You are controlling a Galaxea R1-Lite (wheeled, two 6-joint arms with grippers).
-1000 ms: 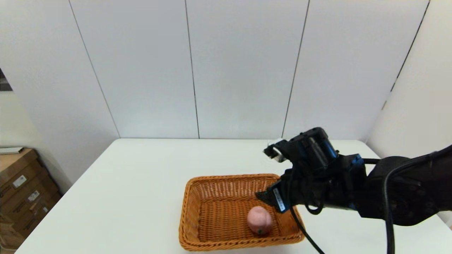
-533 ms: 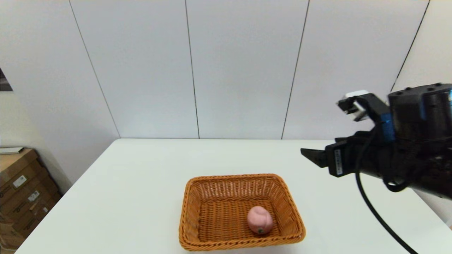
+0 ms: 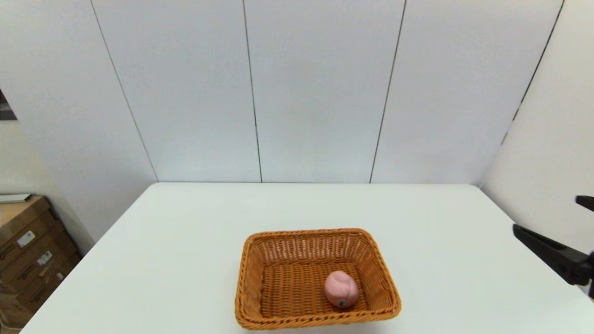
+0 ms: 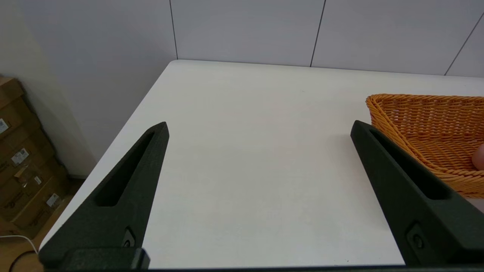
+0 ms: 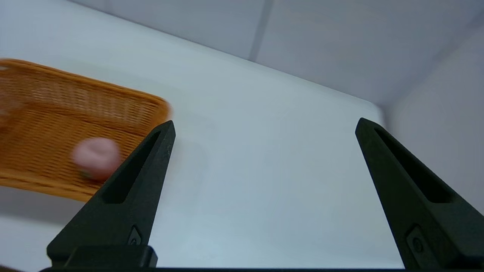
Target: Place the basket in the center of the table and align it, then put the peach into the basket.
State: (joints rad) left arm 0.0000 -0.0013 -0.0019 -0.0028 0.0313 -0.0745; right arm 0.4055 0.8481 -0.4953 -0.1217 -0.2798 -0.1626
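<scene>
The orange woven basket (image 3: 318,278) sits on the white table (image 3: 185,241), near the middle of its front edge. The pink peach (image 3: 341,289) lies inside it, toward the basket's right front. My right gripper (image 3: 545,213) hangs open and empty at the far right edge of the table, well clear of the basket. In the right wrist view its open gripper (image 5: 265,121) frames bare table, with the basket (image 5: 56,109) and peach (image 5: 96,156) off to one side. My left gripper (image 4: 260,124) is open over the table's left part, beside the basket (image 4: 427,124).
Stacked cardboard boxes (image 3: 28,250) stand on the floor past the table's left edge. Grey panelled walls (image 3: 315,93) close off the back and the right side, close to the table's right edge.
My right arm has pulled up and away from over the basket to the far right edge of the head view. The peach and basket have stayed put.
</scene>
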